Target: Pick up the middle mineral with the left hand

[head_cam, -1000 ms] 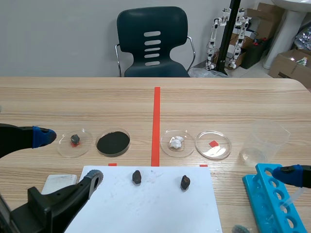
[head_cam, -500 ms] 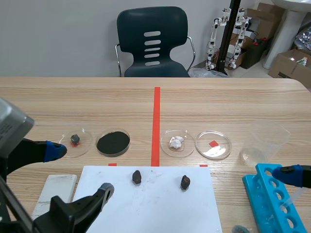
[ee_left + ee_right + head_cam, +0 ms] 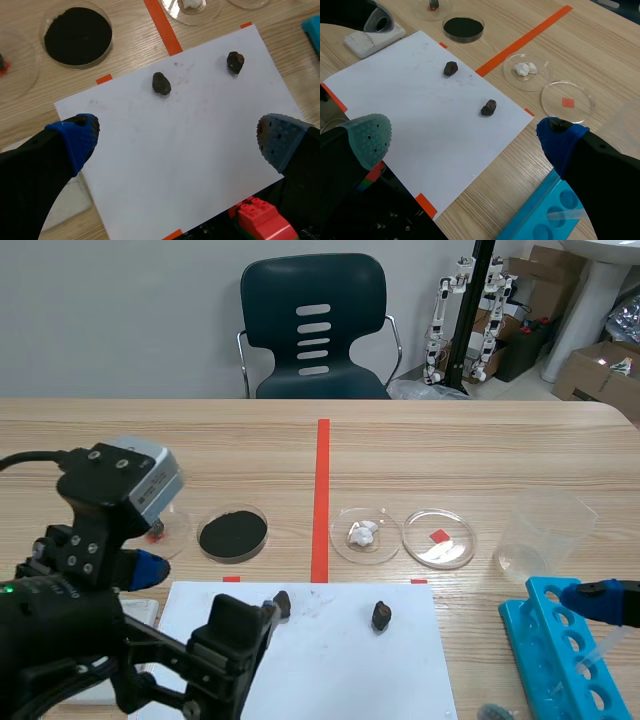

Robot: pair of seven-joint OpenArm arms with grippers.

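Observation:
Two dark minerals lie on the white paper (image 3: 330, 660). The middle mineral (image 3: 283, 602) (image 3: 161, 83) (image 3: 450, 68) is at the paper's far left part; in the scene view my left arm partly covers it. The other mineral (image 3: 381, 615) (image 3: 235, 61) (image 3: 488, 107) lies to its right. A third small mineral (image 3: 155, 531) sits in the leftmost dish, half hidden. My left gripper (image 3: 195, 600) (image 3: 177, 140) hangs open above the paper, short of the middle mineral. My right gripper (image 3: 545, 655) (image 3: 465, 140) stands open and empty near the blue rack.
Along the paper's far edge stand a black powder dish (image 3: 233, 533), a dish with white lumps (image 3: 365, 534) and a dish over a red square (image 3: 439, 538). A clear beaker (image 3: 545, 530) and a blue tube rack (image 3: 560, 650) are at the right. A white block (image 3: 372, 37) lies left of the paper.
My left arm has come down and swung right over the paper, so its wrist now covers the left dish and part of the middle mineral. The right arm is unchanged.

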